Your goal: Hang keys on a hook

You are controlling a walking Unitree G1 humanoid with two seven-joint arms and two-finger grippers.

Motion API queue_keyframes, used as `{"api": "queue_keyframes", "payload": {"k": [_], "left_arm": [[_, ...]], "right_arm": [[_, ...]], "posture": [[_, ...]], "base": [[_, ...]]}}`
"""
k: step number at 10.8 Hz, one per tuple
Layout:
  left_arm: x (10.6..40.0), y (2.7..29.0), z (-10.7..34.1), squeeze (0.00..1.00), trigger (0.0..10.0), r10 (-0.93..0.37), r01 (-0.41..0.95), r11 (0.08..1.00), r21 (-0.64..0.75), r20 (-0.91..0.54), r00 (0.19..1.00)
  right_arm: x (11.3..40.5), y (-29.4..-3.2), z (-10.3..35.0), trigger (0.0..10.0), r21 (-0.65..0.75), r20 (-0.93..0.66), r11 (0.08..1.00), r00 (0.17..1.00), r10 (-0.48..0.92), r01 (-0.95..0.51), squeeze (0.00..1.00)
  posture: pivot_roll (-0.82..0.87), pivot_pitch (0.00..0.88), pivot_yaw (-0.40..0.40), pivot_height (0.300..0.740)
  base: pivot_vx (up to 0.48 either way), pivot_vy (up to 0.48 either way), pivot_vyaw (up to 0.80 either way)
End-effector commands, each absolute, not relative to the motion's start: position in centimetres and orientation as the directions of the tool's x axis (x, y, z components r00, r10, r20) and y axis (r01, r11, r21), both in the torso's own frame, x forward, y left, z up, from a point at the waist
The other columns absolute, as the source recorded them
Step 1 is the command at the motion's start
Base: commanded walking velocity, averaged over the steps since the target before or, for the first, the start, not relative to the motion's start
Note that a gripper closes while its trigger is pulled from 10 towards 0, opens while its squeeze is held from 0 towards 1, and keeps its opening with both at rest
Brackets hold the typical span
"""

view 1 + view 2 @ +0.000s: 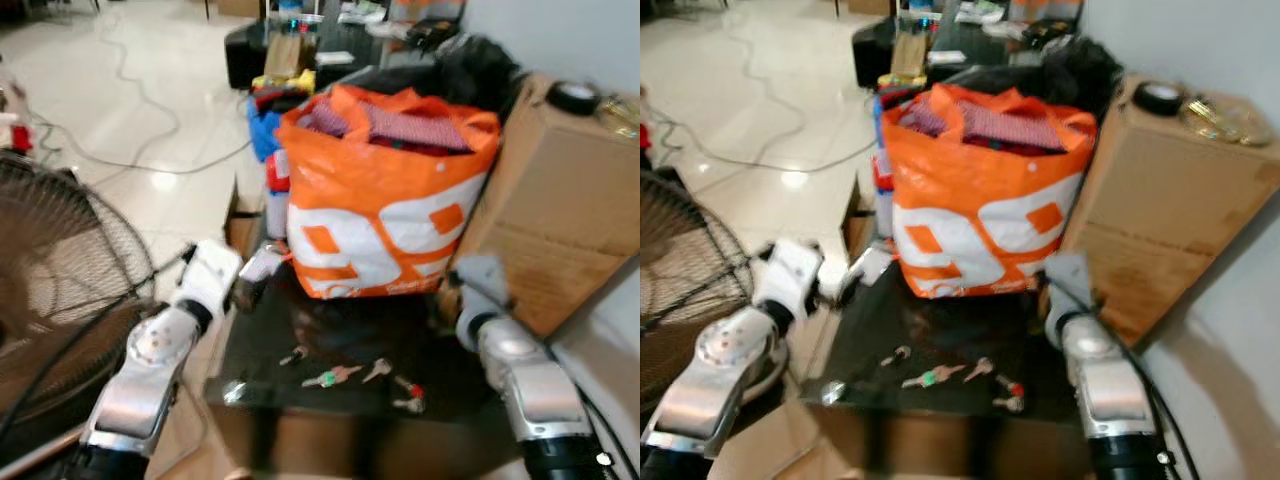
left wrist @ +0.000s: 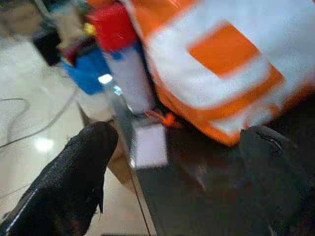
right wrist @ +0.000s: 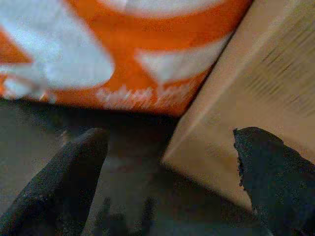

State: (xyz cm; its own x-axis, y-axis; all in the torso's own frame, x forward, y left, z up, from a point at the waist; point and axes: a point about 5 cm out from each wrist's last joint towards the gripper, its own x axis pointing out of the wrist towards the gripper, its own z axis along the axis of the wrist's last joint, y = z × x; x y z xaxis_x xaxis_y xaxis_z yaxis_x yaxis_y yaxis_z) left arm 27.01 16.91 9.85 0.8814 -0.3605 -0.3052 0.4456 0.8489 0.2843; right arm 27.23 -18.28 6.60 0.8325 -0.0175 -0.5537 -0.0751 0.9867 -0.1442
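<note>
While both arms reach past them, the keys (image 1: 352,378) lie loose on the dark counter (image 1: 260,350) near its front edge, closer to the robot than either end effector, so the next move looks like a pull-back and descent rather than more reach. They're strung in a rough line running left to right across the counter, a green-tagged one mid-row and a red-tagged one toward the right. Right end effector (image 3: 167,182) is up by the gap between the orange bag (image 1: 385,200) and the cardboard box (image 1: 560,210); left end effector (image 2: 177,162) sits at the counter's left edge by the bag's corner. The red-tagged end looks nearer the right arm, the other end nearer the left; it's a toss-up overall. Both are open and empty, fingers spread wide. The head views give the key layout; the wrist views give finger spread and what each is aimed at: bag and counter edge on the left, bag and box on the right. I can't make out a hook.
</note>
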Motion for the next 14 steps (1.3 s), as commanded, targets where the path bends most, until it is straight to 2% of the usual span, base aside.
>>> {"api": "queue_keyframes", "payload": {"k": [1,2,6,7,9,11,14], "left_arm": [[27.0,16.1,9.8,0.00,10.0,-0.435,0.527,0.798,0.292,-0.324,0.840],[26.3,15.7,8.6,0.00,10.0,-0.519,0.638,0.725,0.257,-0.405,0.753],[25.2,15.3,7.5,0.00,10.0,-0.605,0.744,0.647,0.168,-0.482,0.635],[24.8,15.1,7.4,0.00,10.0,-0.647,0.790,0.598,0.135,-0.500,0.575],[24.7,14.6,7.5,0.00,10.0,-0.699,0.846,0.523,0.105,-0.515,0.496],[25.3,14.0,7.2,0.00,10.0,-0.721,0.862,0.501,0.074,-0.516,0.463],[24.5,12.6,6.2,0.00,10.0,-0.780,0.926,0.375,-0.038,-0.553,0.293]], "right_arm": [[26.9,-18.9,6.3,10.0,-0.122,-0.589,0.991,0.808,-0.021,-0.063,0.00],[26.4,-18.4,5.6,10.0,-0.058,-0.655,0.995,0.755,0.027,-0.086,0.00],[26.3,-18.6,3.5,10.0,0.006,-0.729,0.996,0.682,0.065,-0.088,0.00],[26.1,-18.5,2.5,10.0,0.017,-0.751,0.996,0.657,0.068,-0.084,0.00],[26.1,-18.4,1.8,10.0,0.032,-0.766,0.998,0.640,0.059,-0.053,0.00],[25.3,-18.3,1.1,10.0,0.109,-0.785,0.994,0.612,0.097,-0.017,0.00],[23.9,-18.5,1.4,10.0,0.208,-0.781,0.978,0.603,0.162,0.007,0.00]], "posture": [[-0.08,0.000,-0.004,0.740],[-0.10,0.000,0.012,0.740],[-0.10,0.000,-0.001,0.740],[-0.10,0.000,0.000,0.740],[-0.11,0.000,0.013,0.740],[-0.14,0.000,0.037,0.740],[-0.20,0.000,0.053,0.740]], "base": [[0.000,0.000,0.00],[0.000,0.000,0.00],[0.000,0.000,0.00],[0.000,0.000,0.00],[0.000,0.000,0.00],[0.000,0.000,0.00],[0.000,0.000,0.00]]}}
